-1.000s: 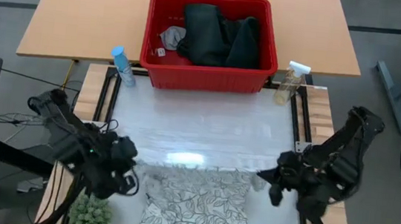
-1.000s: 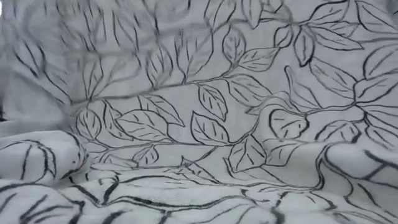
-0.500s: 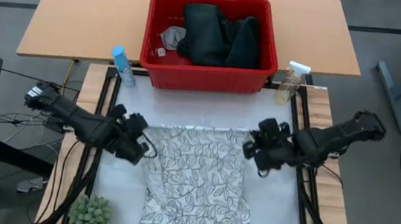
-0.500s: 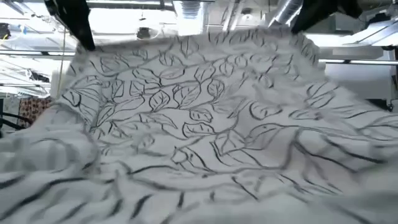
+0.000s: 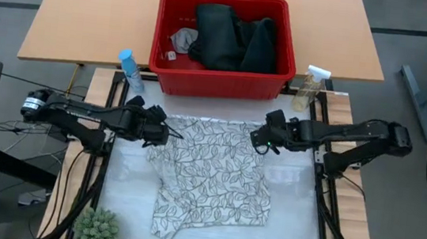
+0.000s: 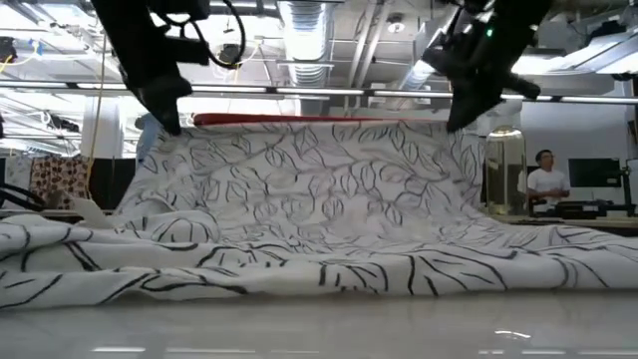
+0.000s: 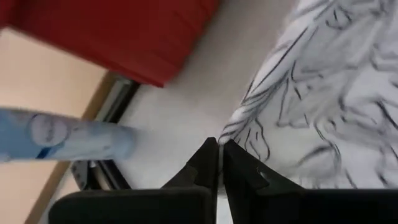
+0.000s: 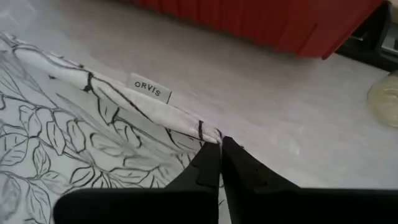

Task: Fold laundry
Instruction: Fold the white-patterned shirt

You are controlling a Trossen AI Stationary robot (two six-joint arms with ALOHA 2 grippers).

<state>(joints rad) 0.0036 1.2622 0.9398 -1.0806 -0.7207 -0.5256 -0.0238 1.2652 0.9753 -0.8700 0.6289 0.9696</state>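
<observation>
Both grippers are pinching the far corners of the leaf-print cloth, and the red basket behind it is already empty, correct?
Not empty. The high view shows the red basket holding dark jeans and a small grey cloth. The left gripper and right gripper do pinch the leaf-print cloth at its far corners.

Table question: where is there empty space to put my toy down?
Bare patches on the glossy white table: left of the white leaf-print cloth, and right of it. Crowded at the far edge, where the left gripper and right gripper pinch the cloth's corners beside the red plastic basket.

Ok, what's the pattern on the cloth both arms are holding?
White cloth with a dark outlined leaf print, clearest in the high view.
</observation>
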